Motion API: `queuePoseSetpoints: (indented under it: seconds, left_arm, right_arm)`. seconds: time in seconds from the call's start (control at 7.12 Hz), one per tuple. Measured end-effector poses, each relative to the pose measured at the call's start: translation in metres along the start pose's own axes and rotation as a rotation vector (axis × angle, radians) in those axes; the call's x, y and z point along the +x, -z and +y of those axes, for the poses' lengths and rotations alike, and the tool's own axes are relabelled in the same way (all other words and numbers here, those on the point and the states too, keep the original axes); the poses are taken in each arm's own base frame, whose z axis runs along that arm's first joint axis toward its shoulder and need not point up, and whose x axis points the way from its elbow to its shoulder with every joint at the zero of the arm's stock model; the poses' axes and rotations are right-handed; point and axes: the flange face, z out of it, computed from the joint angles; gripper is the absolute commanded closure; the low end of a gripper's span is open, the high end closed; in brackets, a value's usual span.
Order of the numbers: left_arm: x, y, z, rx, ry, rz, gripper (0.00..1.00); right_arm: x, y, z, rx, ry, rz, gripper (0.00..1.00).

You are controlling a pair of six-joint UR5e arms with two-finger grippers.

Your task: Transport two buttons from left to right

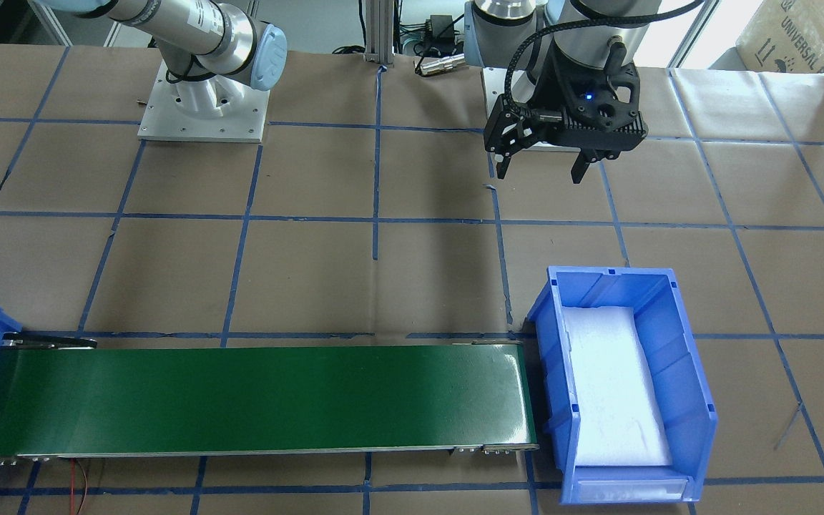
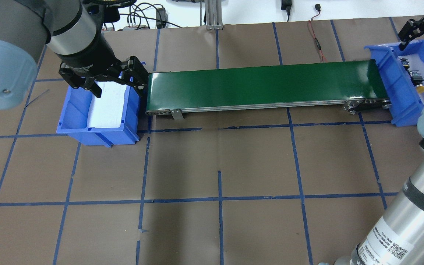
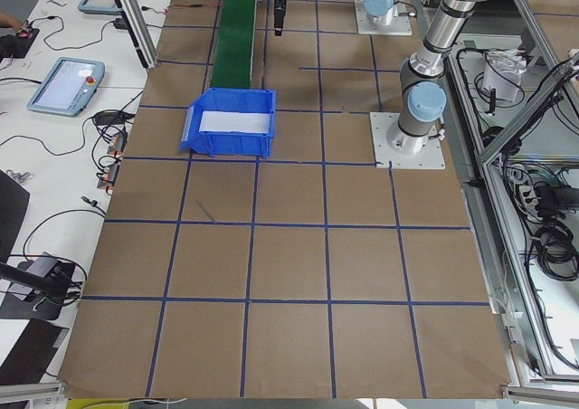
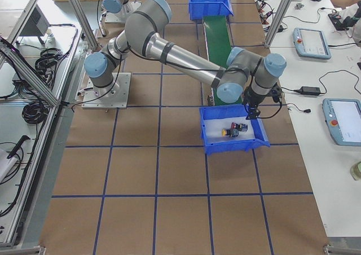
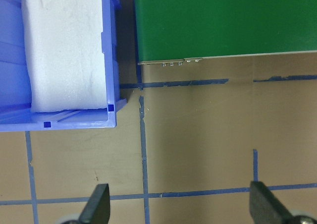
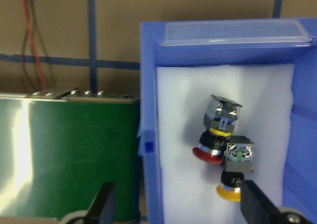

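Observation:
The two buttons lie touching on the white foam in the right blue bin point(image 6: 148, 174). The red button point(image 6: 210, 152) and the yellow button point(image 6: 229, 192) each carry a grey-black block. They also show in the overhead view point(image 2: 417, 77) and the exterior right view point(image 4: 234, 130). My right gripper point(image 6: 178, 209) is open and empty above that bin, over its wall beside the belt; it also shows in the overhead view point(image 2: 417, 36). My left gripper point(image 1: 537, 168) is open and empty. It hangs above the table on the robot's side of the left bin point(image 1: 684, 372), which holds only white foam.
A green conveyor belt point(image 2: 263, 84) runs between the left bin point(image 2: 98, 132) and the right bin point(image 2: 396, 88). The brown table carries a grid of blue tape. A red cable point(image 2: 317, 40) lies beyond the belt. Both arm bases stand at the robot's side.

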Motion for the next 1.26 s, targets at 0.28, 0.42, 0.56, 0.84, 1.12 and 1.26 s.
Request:
queuePoseSetpoints:
  seconds: [0.28, 0.42, 0.56, 0.84, 1.12, 1.26]
  left_arm:
    - [0.0, 0.001, 0.001, 0.001, -0.001, 0.001, 0.0]
    - [0.0, 0.0, 0.001, 0.001, -0.001, 0.002, 0.0]
    - [0.0, 0.0, 0.001, 0.001, -0.001, 0.002, 0.0]
    - [0.0, 0.001, 0.002, 0.003, 0.0, 0.002, 0.0]
    - [-0.002, 0.002, 0.002, 0.004, 0.002, 0.0, 0.0]
    - [-0.002, 0.003, 0.003, 0.003, 0.002, -0.001, 0.0]
  right_arm:
    - [-0.113, 0.052, 0.012, -0.032, 0.074, -0.007, 0.01]
    - [-0.169, 0.069, 0.022, -0.05, 0.095, -0.023, 0.0]
    - [-0.221, 0.079, 0.031, -0.057, 0.099, -0.037, 0.01]
    - [-0.296, 0.086, 0.059, -0.074, 0.062, -0.04, 0.0]
    - [-0.325, 0.101, 0.107, -0.067, 0.06, -0.044, 0.0]
    - [-0.334, 0.103, 0.13, -0.064, 0.065, -0.049, 0.0]
